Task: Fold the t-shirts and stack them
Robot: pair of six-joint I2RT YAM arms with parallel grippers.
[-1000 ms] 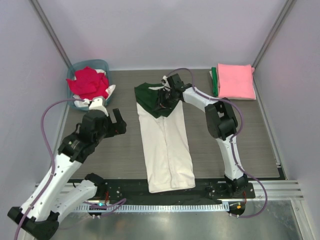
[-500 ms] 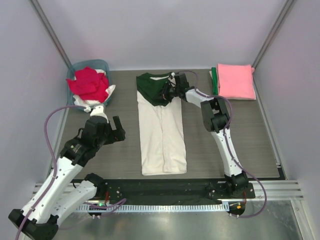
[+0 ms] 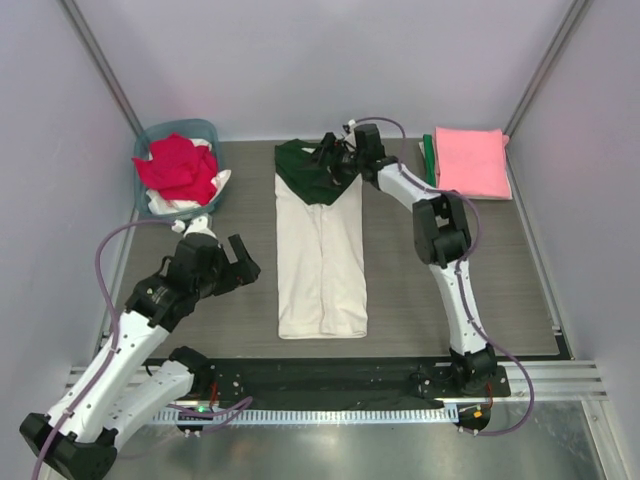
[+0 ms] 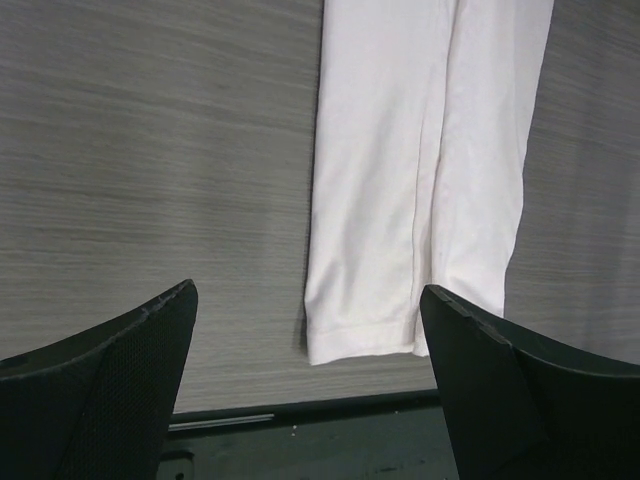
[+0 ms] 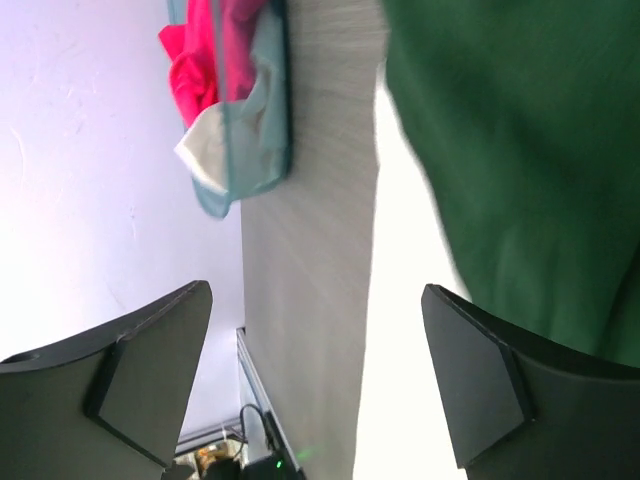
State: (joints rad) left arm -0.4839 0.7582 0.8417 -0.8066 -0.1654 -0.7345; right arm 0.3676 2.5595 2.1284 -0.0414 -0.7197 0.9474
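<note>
Cream shirt (image 3: 322, 250) lies lengthwise, collar far; right fingers (image 5: 120, 385), spread and empty, hover at its green end; left fingers (image 4: 110, 375), spread, nearer the hem.

Left arm (image 3: 135, 320) bent low, right arm (image 3: 445, 235) stretched far forward, fingers (image 4: 110, 385) of both wide apart.

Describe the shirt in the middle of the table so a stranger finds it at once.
On the grey table, a teal basket sits at the far left corner and a pink shirt at the far right. Between them lies a long narrow shirt. Only it is cream with a dark green far end.
</note>
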